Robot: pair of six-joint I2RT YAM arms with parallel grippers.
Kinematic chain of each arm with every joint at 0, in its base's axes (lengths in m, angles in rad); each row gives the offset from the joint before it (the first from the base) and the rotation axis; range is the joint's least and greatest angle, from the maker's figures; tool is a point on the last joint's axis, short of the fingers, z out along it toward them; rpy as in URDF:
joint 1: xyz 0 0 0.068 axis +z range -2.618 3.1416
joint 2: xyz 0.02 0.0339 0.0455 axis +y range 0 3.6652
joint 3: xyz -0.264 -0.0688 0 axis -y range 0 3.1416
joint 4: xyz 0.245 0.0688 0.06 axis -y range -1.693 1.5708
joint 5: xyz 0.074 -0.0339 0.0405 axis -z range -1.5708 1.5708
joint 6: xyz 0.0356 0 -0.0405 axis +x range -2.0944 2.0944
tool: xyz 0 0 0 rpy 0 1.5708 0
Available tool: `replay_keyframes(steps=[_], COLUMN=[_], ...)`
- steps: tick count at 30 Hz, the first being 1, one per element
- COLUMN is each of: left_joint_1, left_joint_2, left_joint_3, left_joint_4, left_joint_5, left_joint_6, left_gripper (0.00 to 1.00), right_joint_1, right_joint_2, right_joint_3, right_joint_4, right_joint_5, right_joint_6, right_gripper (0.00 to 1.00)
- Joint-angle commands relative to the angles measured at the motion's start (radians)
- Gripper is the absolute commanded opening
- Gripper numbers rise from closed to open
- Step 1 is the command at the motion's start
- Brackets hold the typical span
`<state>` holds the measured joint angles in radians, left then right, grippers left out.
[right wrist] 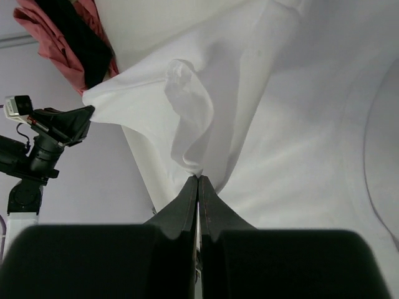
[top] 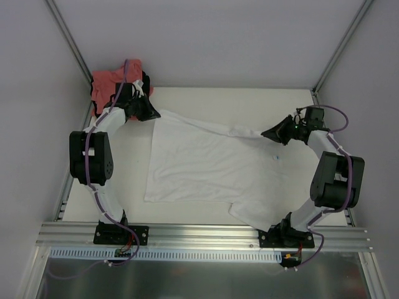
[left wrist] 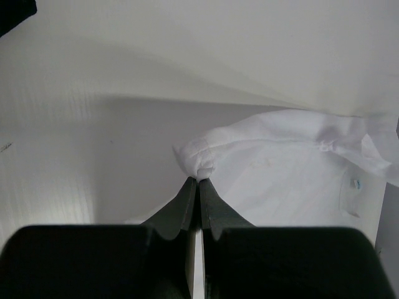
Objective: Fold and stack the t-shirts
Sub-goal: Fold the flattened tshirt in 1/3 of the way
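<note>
Both hands closed, each pinching cloth.
- Left hand (top: 153, 114) grips a bunched corner of the white t-shirt (top: 206, 165). Right hand (top: 267, 132) nips a fold of the same far edge.
- The shirt's long axis runs hand to hand, and the held edge is drawn fairly taut between them.
- The rest of the shirt lies flat on the tabletop (top: 243, 103), spreading from both hands back towards the arm bases. One sleeve trails out below the right hand.
- Neither hand is nearer; they share the edge. The right hand looks about to let go of that edge.
- Surface smooth and pale.
- Salmon-pink shirt (top: 106, 81) and black shirt (right wrist: 81, 43) are heaped just behind the left hand, in the corner. Bare tabletop lies beyond the right hand.
</note>
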<state>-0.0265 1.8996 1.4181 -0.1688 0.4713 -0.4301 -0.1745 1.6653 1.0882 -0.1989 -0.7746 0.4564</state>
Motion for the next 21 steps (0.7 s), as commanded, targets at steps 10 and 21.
replay_keyframes(steps=[10, 21], left_joint_1=[-0.004, -0.004], left_joint_2=[-0.112, -0.151], left_joint_3=[-0.088, -0.137], left_joint_4=[0.022, 0.025], left_joint_5=[0.016, 0.004], left_joint_6=[0.024, 0.034], left_gripper=[0.00, 0.00], right_joint_1=[-0.019, -0.022], right_joint_2=[-0.251, -0.291], right_joint_3=[-0.211, -0.319], right_joint_4=[-0.183, -0.295], right_joint_5=[0.123, 0.126], right_joint_6=[-0.171, -0.254], right_gripper=[0.00, 0.53])
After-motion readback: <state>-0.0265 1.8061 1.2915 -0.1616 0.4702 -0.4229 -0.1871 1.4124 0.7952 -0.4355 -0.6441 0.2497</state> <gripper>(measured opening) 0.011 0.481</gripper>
